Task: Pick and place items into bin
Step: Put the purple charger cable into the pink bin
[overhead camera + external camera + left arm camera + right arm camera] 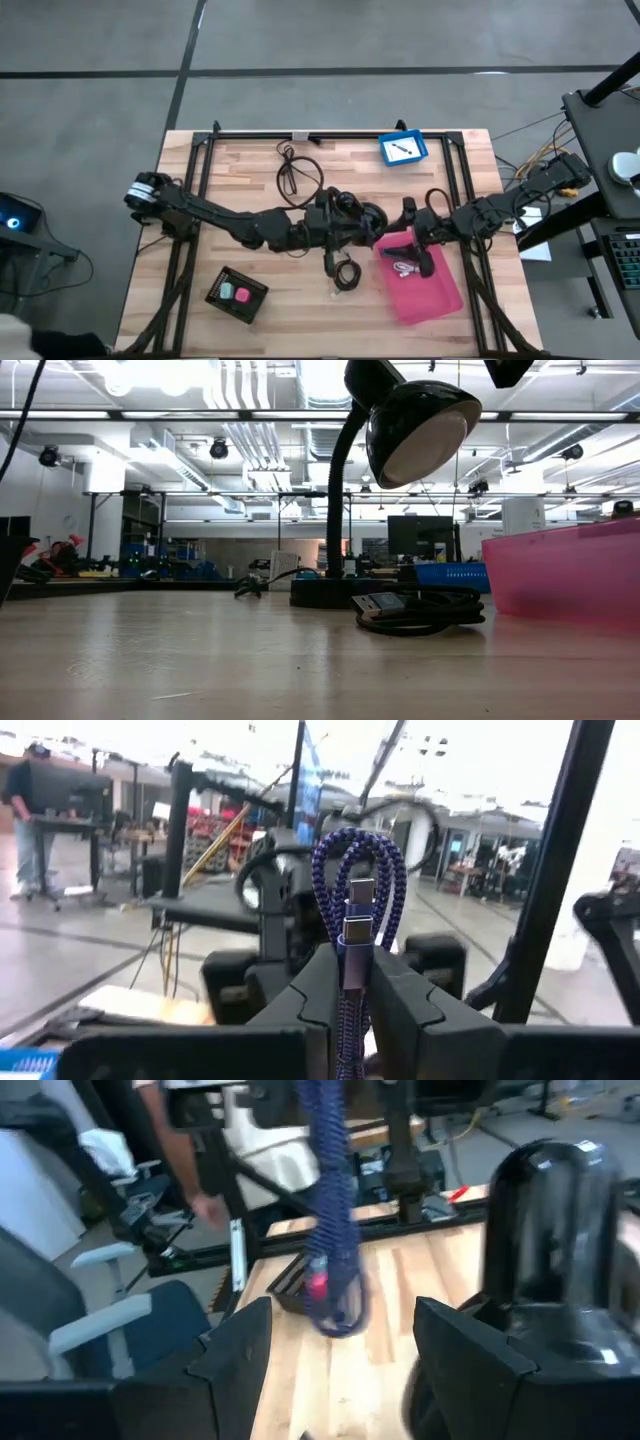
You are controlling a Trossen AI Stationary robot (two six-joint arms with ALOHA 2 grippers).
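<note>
Our left gripper (345,995) pinches a limp, dark purple cable (358,880) mid-bundle near the bin's (440,295) rim; our right gripper (340,1345) gapes empty.

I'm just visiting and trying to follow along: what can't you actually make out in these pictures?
- High view: the left pincer and right pincer merge with the black lamp, so the purple cable's grip is unseen there.
- Low view: the bin's wall hides its contents.
- Right wrist view: the hanging purple cable is blurred.
</note>
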